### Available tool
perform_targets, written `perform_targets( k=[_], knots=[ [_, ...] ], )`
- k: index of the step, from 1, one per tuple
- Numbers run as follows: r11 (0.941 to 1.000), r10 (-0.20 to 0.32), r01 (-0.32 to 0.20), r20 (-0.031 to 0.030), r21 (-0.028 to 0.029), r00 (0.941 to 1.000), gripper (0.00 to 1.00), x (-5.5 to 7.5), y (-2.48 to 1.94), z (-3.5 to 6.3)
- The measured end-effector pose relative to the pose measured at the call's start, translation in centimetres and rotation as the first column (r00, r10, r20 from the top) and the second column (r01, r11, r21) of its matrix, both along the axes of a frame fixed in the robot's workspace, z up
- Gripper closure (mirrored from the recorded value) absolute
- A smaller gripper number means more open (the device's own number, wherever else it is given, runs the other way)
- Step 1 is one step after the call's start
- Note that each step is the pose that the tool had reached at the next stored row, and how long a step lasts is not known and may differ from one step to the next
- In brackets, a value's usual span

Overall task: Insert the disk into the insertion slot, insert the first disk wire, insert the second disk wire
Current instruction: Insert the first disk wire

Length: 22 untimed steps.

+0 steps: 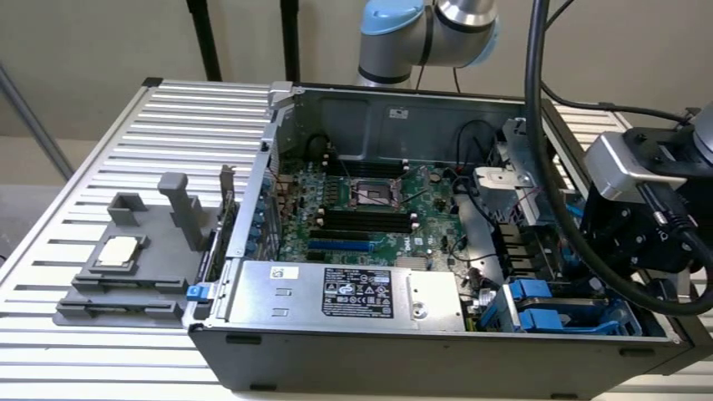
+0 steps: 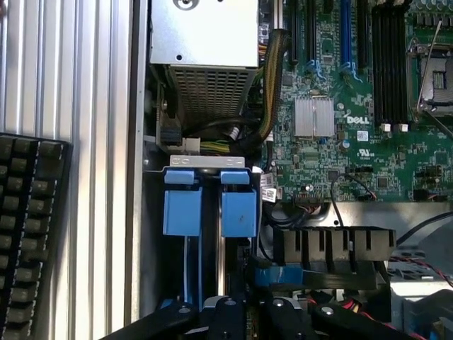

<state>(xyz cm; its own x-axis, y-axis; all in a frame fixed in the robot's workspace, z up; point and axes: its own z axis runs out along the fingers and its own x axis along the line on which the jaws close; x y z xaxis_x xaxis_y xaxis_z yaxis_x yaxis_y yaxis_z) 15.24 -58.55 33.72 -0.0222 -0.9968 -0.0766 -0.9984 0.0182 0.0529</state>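
While your gripper (image 2: 248,312) is pinched fully closed, with no grasp I can make out, the disk (image 2: 237,212) in its blue carrier seems seated in the insertion slot (image 2: 209,162) straight ahead of the fingertips, its long axis running away toward the power-supply box (image 2: 204,32)

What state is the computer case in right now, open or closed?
Open: the computer case lies uncovered, with its motherboard and power supply exposed from above.

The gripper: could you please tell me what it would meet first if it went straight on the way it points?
Probably the drive cage, at its blue fittings, which lie just ahead of the gripper; depth is hard to judge.
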Motion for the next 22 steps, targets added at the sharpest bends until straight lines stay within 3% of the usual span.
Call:
perform_targets(
  k=[13,17,18,19,22],
  knots=[
    [1.0000,-0.009,0.009,0.0215,-0.0028,0.9997,0.84,-0.1,0.00,-0.55],
    [1.0000,-0.008,0.008,0.0235,-0.0031,0.9997,0.82,-0.1,0.01,-0.51],
    [1.0000,-0.008,0.009,0.0228,-0.0042,0.9997,0.82,-0.1,0.02,-0.28],
    [0.9999,-0.009,0.009,0.0228,-0.0048,0.9997,0.75,-0.2,0.01,0.10],
    [0.9999,-0.010,0.010,0.0228,-0.0049,0.9997,0.75,-0.2,-0.02,1.41]
  ],
)
